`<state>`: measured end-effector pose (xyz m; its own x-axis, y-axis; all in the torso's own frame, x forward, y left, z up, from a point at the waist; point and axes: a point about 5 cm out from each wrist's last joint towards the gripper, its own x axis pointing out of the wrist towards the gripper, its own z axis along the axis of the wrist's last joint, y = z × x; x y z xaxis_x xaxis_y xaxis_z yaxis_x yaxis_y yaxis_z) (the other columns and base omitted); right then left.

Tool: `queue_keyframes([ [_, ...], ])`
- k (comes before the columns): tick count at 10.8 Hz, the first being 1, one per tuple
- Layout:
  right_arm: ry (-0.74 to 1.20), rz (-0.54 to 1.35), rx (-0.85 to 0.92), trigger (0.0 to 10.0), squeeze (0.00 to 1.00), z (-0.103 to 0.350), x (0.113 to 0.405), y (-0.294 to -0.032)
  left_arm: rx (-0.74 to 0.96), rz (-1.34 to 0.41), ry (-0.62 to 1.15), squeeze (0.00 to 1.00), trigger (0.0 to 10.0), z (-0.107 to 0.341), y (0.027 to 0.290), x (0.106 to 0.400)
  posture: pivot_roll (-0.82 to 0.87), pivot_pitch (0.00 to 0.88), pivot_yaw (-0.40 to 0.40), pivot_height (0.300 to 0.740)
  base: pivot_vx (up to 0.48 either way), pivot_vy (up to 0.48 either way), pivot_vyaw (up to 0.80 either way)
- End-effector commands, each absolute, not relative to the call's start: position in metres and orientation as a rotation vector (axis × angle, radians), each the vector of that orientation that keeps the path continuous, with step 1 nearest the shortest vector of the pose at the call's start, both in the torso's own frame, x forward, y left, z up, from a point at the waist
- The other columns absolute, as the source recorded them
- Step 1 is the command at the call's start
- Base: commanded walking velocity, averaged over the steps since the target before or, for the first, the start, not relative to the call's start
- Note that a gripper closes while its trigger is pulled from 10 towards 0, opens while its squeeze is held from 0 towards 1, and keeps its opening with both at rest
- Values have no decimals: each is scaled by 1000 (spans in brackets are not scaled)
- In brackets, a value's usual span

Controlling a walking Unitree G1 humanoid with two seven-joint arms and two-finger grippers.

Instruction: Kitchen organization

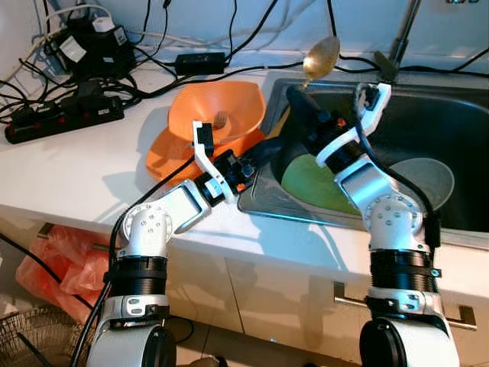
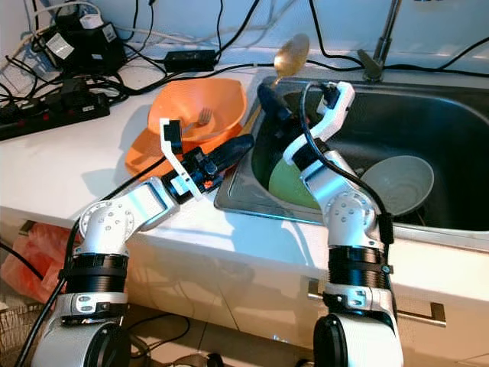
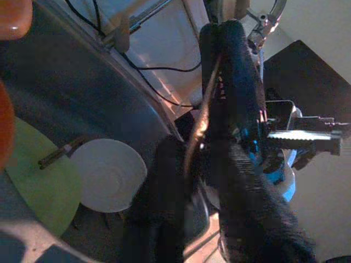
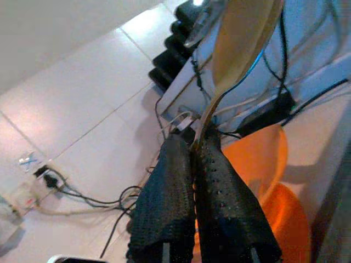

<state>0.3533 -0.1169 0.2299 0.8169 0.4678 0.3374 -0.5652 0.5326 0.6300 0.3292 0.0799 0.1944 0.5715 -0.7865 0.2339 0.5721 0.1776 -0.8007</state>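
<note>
A long golden spoon (image 1: 322,57) is held at a slant over the left rim of the steel sink (image 1: 458,115), bowl end up. My right gripper (image 1: 299,99) is shut on its handle just below the bowl, as the right wrist view shows (image 4: 193,143). My left gripper (image 1: 266,150) reaches over the sink's left edge right below it. Its fingers (image 3: 252,219) are slightly apart, with the lower end of the spoon handle (image 3: 200,126) between them. Inside the sink lie a green plate (image 1: 309,187) and a pale bowl (image 1: 428,180).
An orange bowl (image 1: 229,107) holding a fork (image 1: 220,118) sits on an orange plate (image 1: 162,153) on the white counter, left of the sink. Power strips and cables (image 1: 65,115) crowd the back left. The tap (image 1: 397,46) rises behind the sink.
</note>
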Motion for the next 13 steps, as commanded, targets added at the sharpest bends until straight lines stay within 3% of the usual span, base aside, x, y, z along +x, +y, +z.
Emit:
queue_keyframes([
  [1,-145,498,791,0,0,230,361,-129,-970,-974,218,1000,10000,199,84,329,91,86,101,740,0,0,0],
  [5,-177,289,823,0,0,228,374,-156,-963,-980,213,1000,10000,200,82,324,92,86,100,740,0,0,0],
  [8,-120,51,695,0,0,212,384,-185,-595,-864,168,1000,10000,195,82,322,101,87,102,740,0,0,0],
  [9,-64,-14,624,0,0,203,386,-191,-549,-835,164,1000,10000,193,83,322,101,88,102,740,0,0,0],
  [10,-25,-78,525,0,0,194,388,-198,-398,-795,128,706,10000,192,83,323,107,87,103,740,0,0,0],
  [11,-13,-101,488,0,0,191,389,-201,-367,-793,109,376,10000,193,81,322,107,86,106,740,0,0,0],
  [12,8,-148,398,1020,0,187,390,-206,-303,-800,72,380,10000,194,76,318,105,87,105,740,0,0,0],
  [13,27,-161,398,706,0,184,391,-207,-282,-786,55,376,10000,194,74,318,104,87,106,740,0,0,0],
])
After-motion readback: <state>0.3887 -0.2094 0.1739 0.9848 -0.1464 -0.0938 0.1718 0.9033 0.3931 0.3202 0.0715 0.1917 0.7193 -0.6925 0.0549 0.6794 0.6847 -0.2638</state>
